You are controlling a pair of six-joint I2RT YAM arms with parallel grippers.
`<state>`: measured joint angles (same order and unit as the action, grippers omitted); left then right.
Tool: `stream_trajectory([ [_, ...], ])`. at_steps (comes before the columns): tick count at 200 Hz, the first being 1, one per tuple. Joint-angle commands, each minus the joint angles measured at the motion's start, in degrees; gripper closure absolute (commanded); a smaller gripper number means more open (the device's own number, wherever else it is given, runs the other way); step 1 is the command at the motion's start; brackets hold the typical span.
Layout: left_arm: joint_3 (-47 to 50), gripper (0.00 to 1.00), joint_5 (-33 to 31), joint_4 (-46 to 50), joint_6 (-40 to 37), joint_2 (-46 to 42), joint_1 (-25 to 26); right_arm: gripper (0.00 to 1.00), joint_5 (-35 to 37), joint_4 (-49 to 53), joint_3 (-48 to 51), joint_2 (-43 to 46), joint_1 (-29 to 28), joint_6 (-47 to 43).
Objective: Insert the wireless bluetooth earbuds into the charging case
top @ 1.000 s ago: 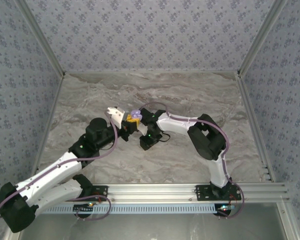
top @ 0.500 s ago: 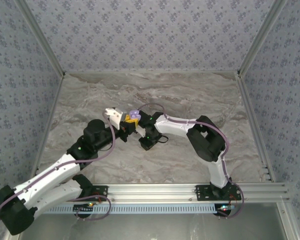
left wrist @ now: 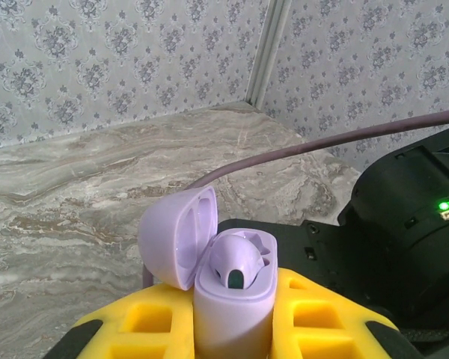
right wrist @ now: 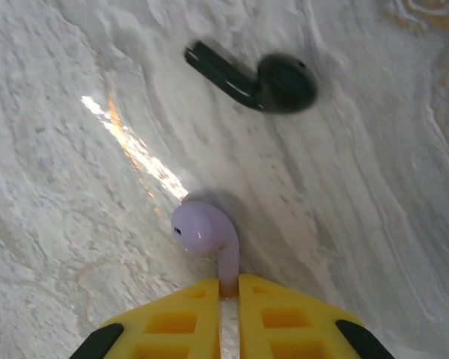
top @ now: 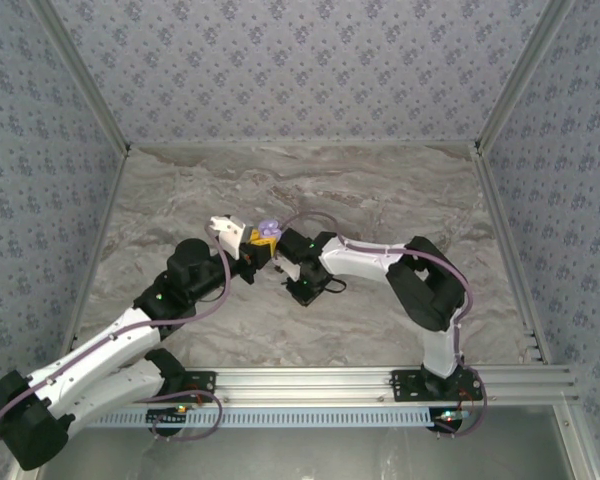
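Observation:
My left gripper (left wrist: 233, 333) is shut on a pale lavender charging case (left wrist: 232, 303), held upright between its yellow fingers (left wrist: 150, 321). The lid (left wrist: 172, 235) stands open to the left. One lavender earbud (left wrist: 237, 259) sits in the case. From above, the case (top: 269, 227) shows at the table's middle. My right gripper (right wrist: 228, 288) is shut on the stem of a second lavender earbud (right wrist: 200, 230), whose head rests close to the marble surface. A black earbud (right wrist: 263, 81) lies loose on the table just beyond it.
The marble table (top: 380, 190) has patterned walls on three sides and a metal rail (top: 330, 380) along its near edge. Both wrists crowd together near the centre, with the right arm's purple cable (left wrist: 322, 146) arching across behind the case.
The right gripper's jaws have closed onto the lavender earbud's stem. The right arm's elbow has swung outward to the right. The left gripper with the case barely moved.

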<state>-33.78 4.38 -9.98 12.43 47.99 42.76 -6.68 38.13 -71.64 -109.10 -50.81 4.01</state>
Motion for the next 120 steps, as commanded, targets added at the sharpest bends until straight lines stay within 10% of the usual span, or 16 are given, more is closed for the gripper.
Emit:
stream_trajectory([
  [1,-0.1,0.89,-0.6,-0.2,-0.5,-1.1,-0.3,0.88,2.1,0.0,1.8,2.7,2.0,3.1],
  [120,0.0,0.89,-0.3,0.0,-0.5,-0.8,-0.2,0.80,6.9,-0.1,0.5,-0.1,6.7,12.4],
])
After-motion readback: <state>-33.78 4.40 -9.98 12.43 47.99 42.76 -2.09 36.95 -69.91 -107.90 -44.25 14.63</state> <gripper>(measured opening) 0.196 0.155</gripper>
